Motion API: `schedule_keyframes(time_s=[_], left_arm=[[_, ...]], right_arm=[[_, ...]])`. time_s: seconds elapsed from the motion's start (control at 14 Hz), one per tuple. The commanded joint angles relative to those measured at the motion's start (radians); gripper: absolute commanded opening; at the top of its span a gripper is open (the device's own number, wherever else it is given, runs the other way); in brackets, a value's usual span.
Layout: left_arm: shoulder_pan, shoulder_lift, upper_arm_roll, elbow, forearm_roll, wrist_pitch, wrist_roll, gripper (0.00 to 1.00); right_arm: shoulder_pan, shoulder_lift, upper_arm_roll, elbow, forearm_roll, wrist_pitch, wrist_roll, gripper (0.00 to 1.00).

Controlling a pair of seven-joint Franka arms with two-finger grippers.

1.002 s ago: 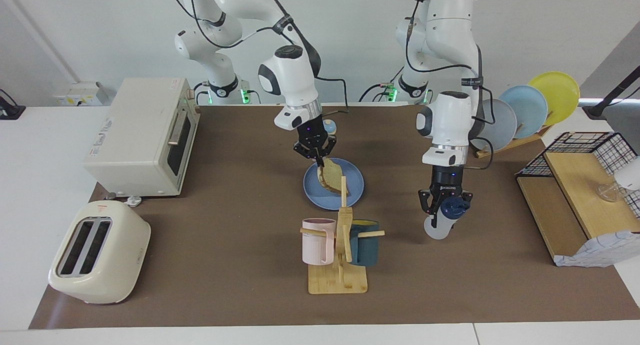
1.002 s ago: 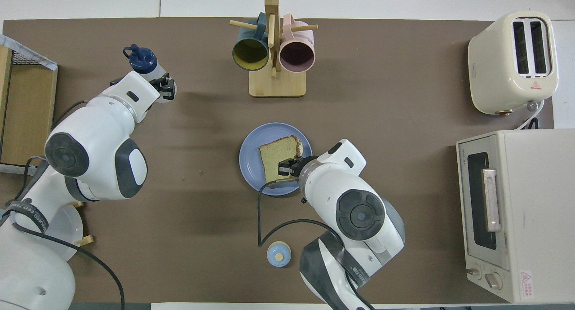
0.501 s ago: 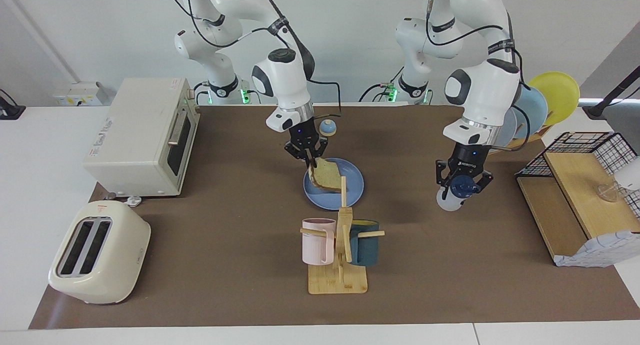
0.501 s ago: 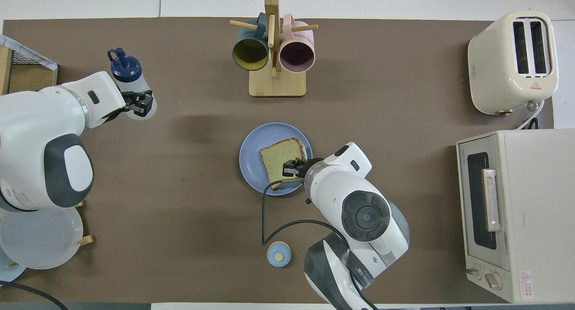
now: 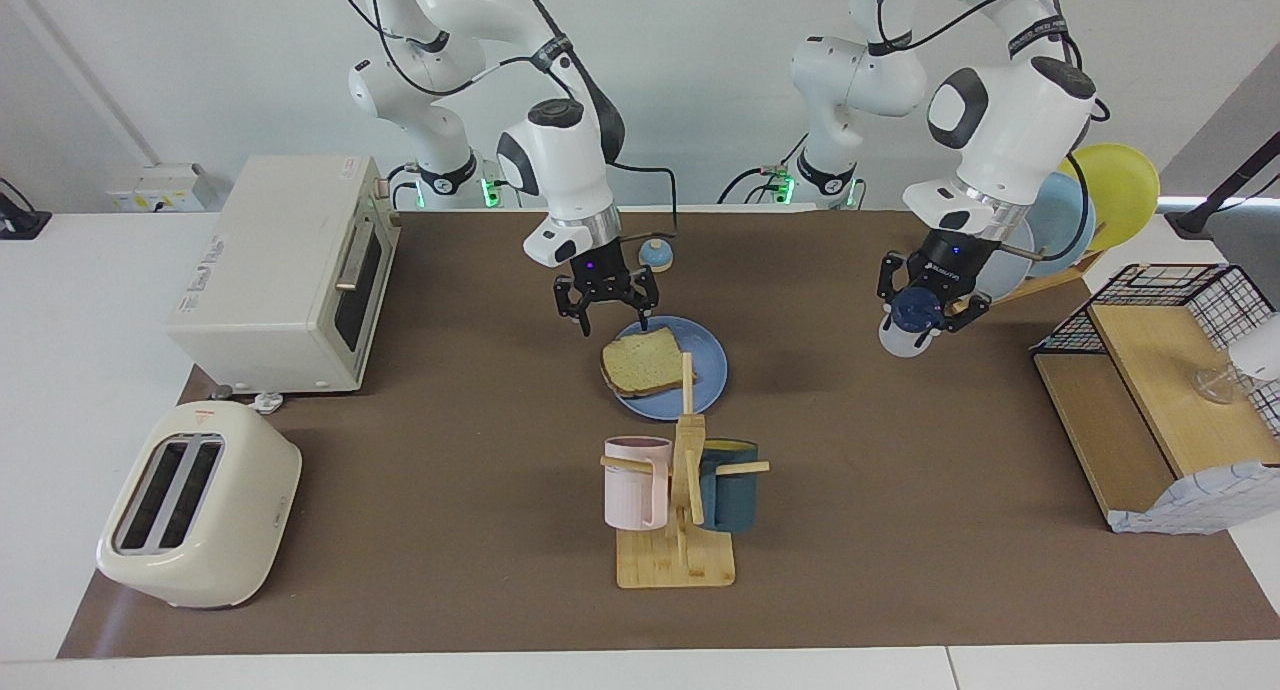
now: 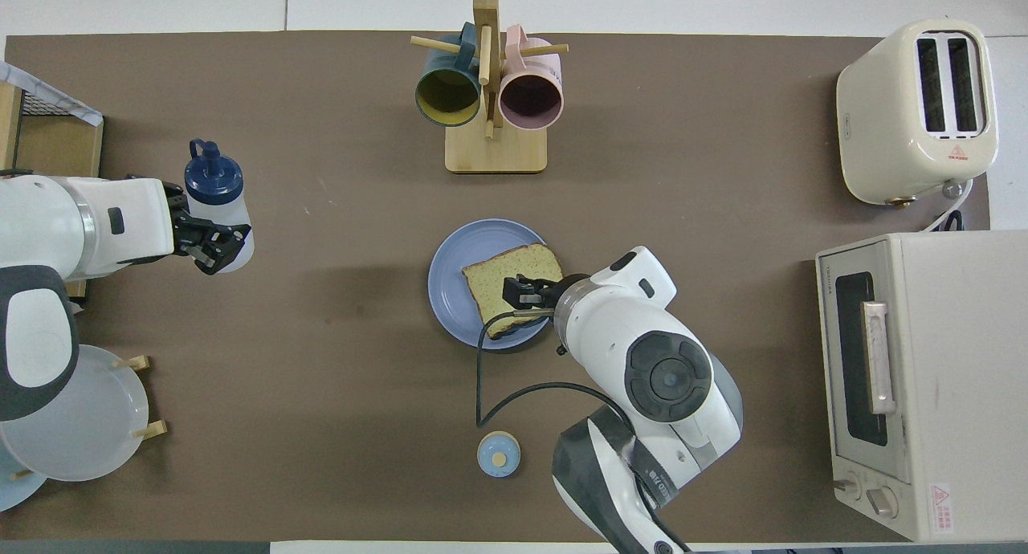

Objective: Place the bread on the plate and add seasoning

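On the blue plate (image 5: 706, 380) near the middle of the tabletop (image 5: 450, 470) lies the bread (image 5: 640, 364), flat, one corner overhanging the rim. Just above it hangs the right hand (image 5: 608, 322), fingers spread and released. Toward the left arm's end, the left hand (image 5: 925, 313) is up in the air over the tabletop, clenched on the seasoning (image 5: 908, 322) bottle.
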Motion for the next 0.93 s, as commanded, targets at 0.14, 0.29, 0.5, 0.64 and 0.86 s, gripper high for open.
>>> schedule_keyframes(time_s=[0.14, 0.29, 0.5, 0.64, 0.86], left_arm=[[0.001, -0.076, -0.028, 0.010, 0.029, -0.196, 0.216, 0.00], [-0.001, -0.090, -0.060, 0.010, 0.032, -0.252, 0.242, 0.00], [-0.008, -0.103, -0.144, 0.003, 0.079, -0.306, 0.244, 0.00], [-0.008, -0.105, -0.186, 0.004, 0.079, -0.341, 0.245, 0.00], [-0.011, -0.110, -0.207, 0.001, 0.080, -0.346, 0.322, 0.00]], right_arm=[[-0.008, -0.012, 0.006, 0.105, 0.011, -0.039, -0.017, 1.00], [-0.008, -0.007, 0.008, 0.223, 0.014, -0.199, -0.019, 1.00], [-0.001, -0.015, 0.011, 0.344, 0.201, -0.353, -0.019, 1.00], [-0.011, -0.022, 0.006, 0.434, 0.313, -0.459, -0.017, 1.00], [-0.009, -0.031, 0.005, 0.562, 0.350, -0.612, -0.006, 1.00]])
